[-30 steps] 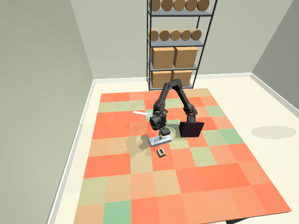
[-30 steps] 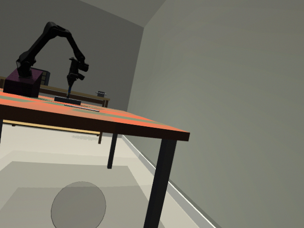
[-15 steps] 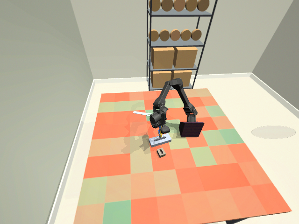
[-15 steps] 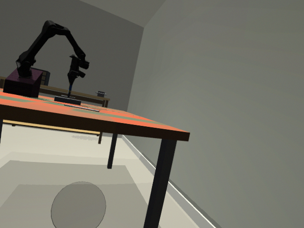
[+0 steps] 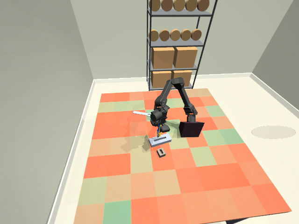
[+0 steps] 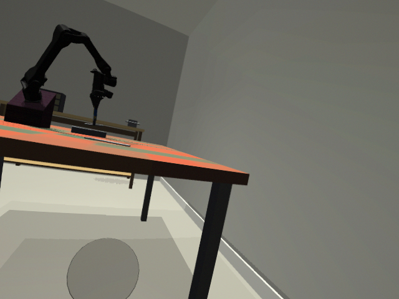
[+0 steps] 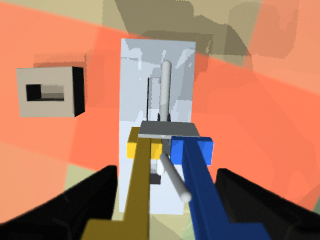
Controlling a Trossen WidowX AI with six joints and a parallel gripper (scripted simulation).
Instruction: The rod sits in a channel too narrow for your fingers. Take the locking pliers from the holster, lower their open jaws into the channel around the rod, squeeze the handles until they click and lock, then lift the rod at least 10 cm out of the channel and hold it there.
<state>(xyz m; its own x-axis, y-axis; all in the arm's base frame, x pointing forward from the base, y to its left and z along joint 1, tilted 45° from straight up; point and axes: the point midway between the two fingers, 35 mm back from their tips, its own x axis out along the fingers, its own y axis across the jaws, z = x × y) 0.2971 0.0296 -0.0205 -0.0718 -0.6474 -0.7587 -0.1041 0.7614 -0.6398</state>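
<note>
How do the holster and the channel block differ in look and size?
The channel block is pale blue-grey; the holster is tan with dark sides. The block is clearly longer, while the holster is small and stubby. The block's slot is long and narrow; the holster's is short. Both have a rectangular opening facing up.

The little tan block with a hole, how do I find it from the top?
Find the patchwork table, then the long pale slotted block under the arm. Just below that sits your tan block: smaller and stubbier, with a short opening.
</note>
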